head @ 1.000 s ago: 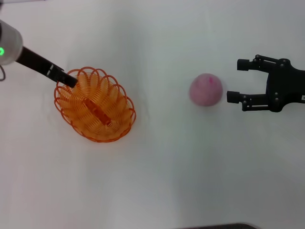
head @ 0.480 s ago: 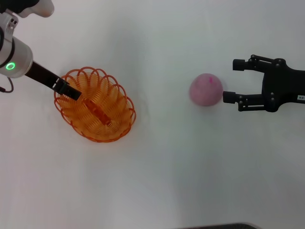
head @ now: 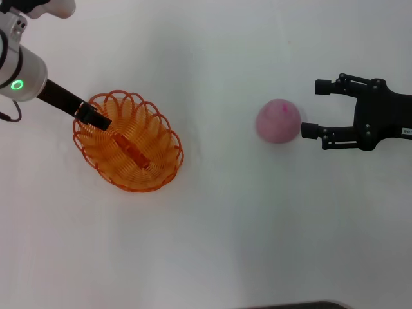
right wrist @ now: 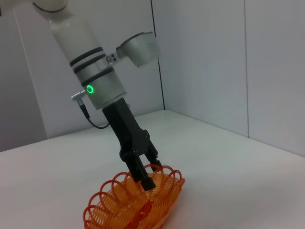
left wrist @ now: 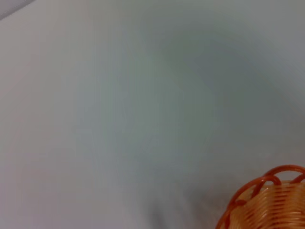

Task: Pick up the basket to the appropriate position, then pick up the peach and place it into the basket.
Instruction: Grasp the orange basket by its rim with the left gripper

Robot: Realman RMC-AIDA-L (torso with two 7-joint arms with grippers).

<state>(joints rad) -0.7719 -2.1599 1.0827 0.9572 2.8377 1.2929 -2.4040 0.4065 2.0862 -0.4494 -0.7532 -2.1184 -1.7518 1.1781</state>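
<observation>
The orange wire basket (head: pixel 132 145) rests on the white table at the left. It also shows in the right wrist view (right wrist: pixel 138 202) and at a corner of the left wrist view (left wrist: pixel 269 200). My left gripper (head: pixel 96 120) is down at the basket's far-left rim and open among the coils there; the right wrist view shows it too (right wrist: pixel 145 179). The pink peach (head: pixel 278 120) lies on the table at the right. My right gripper (head: pixel 315 108) is open, higher than the peach and just to its right, with its fingertips close to the fruit but apart from it.
The white table (head: pixel 219 232) spreads all around the basket and peach. A dark edge shows at the bottom of the head view (head: pixel 302 305). Grey walls stand behind the table in the right wrist view (right wrist: pixel 205 62).
My left gripper has come down and a little further onto the basket's rim. My right gripper has slid left, closer to the peach. Basket and peach have not moved.
</observation>
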